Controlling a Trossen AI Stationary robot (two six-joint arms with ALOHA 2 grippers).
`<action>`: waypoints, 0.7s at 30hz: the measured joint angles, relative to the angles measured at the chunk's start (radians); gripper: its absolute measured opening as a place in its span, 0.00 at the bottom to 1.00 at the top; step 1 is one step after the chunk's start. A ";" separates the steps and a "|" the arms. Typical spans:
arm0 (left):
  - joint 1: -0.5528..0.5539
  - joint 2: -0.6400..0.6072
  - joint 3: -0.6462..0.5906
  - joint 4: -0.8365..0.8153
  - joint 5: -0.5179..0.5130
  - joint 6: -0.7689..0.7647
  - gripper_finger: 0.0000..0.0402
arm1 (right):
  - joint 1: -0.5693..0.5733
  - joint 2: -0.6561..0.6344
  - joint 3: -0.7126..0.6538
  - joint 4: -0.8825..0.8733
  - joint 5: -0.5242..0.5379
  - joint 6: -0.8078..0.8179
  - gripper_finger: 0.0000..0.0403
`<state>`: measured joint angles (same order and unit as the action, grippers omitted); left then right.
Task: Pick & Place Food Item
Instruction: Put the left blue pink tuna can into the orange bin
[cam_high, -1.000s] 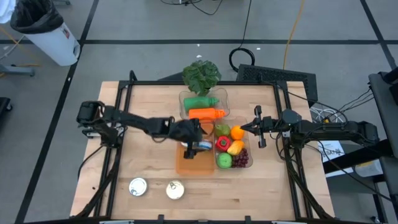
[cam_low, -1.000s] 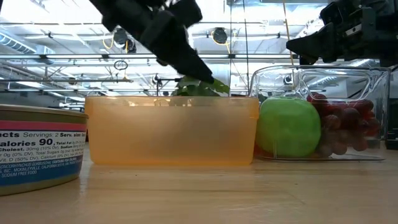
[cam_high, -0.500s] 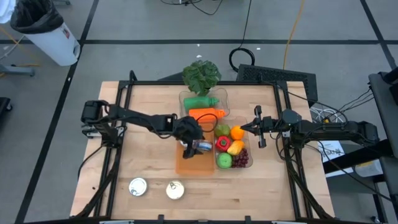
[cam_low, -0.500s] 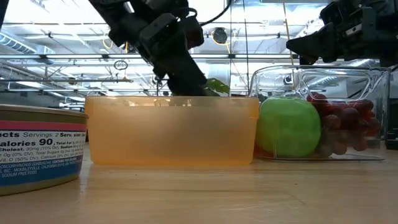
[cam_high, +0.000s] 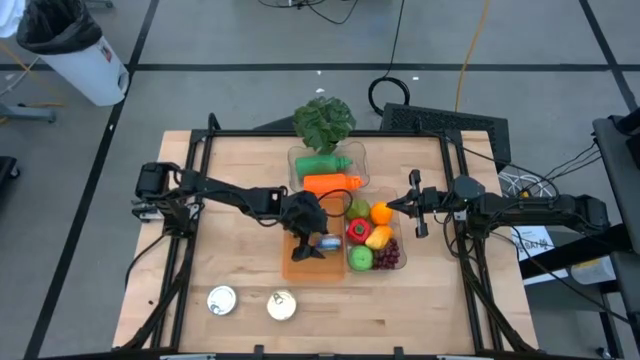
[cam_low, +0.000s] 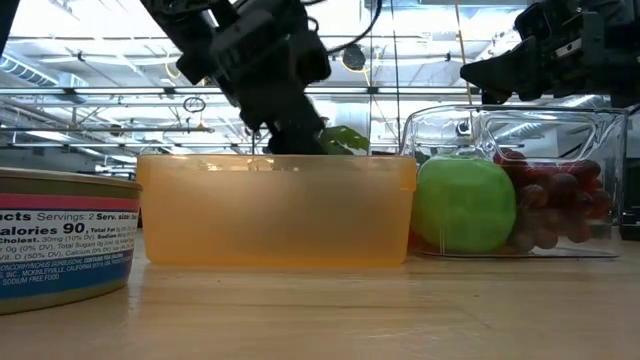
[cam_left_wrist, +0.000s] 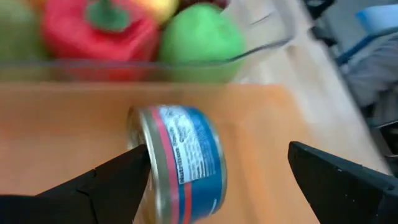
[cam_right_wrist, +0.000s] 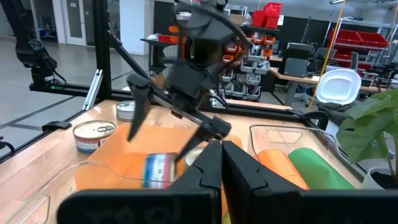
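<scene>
Blue-labelled can (cam_left_wrist: 180, 160) on its side in orange bin (cam_high: 300, 265), between spread fingers of left gripper (cam_left_wrist: 217, 171), unclamped, right gripper (cam_high: 412, 205) closed, idle beside the fruit tray (cam_high: 392, 240)

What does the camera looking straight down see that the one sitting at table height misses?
Only the high view shows the blue-labelled can lying in the orange tub, under the open left gripper, plus the red pepper, the orange and two cans standing near the table's front edge. Only the low view shows the ceiling lights of the room behind and one can's label close up. Both show the tub, the green apple, the grapes and the shut right gripper, waiting beside the clear fruit tray.
</scene>
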<state>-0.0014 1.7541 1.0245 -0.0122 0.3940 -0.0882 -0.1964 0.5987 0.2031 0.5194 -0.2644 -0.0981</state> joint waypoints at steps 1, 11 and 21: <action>-0.001 -0.001 0.000 0.013 0.018 0.000 0.97 | 0.000 0.000 0.000 0.000 0.000 0.000 0.00; 0.001 0.000 0.000 0.032 0.183 -0.055 0.97 | 0.000 0.000 0.000 0.001 0.000 0.000 0.00; 0.001 0.000 0.000 0.041 0.382 -0.120 0.97 | 0.000 0.000 0.000 0.000 0.000 0.000 0.00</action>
<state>-0.0006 1.7538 1.0245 0.0283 0.7759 -0.2086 -0.1966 0.5987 0.2031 0.5194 -0.2643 -0.0982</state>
